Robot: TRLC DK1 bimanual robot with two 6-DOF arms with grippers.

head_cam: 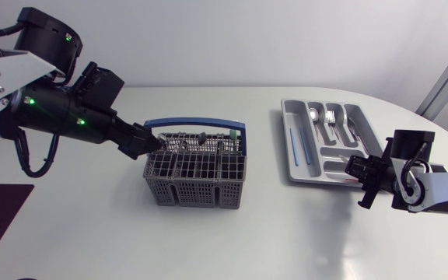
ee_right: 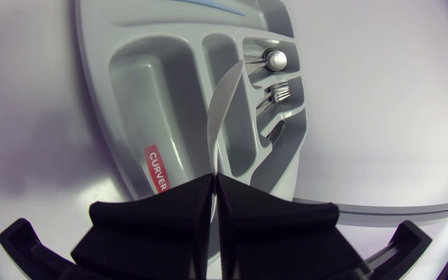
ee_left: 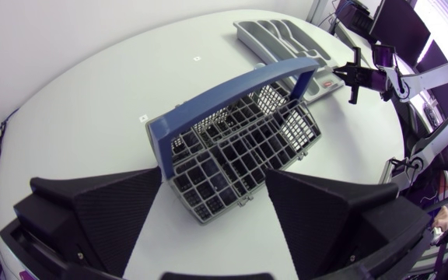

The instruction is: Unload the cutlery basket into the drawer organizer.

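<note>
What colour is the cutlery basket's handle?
Blue. The handle shows best in the left wrist view.

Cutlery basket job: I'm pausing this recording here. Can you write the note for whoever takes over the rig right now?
Left hand: open, at the left end of the cutlery basket, holding nothing.
Right hand: shut on a knife, with the blade out over the drawer organizer.
Done: a spoon, a fork and two thin blue pieces lie in the organizer.
Left to do: set the knife down in a compartment. A few pieces appear to stand in the basket's back row, so there is more to unload.
</note>
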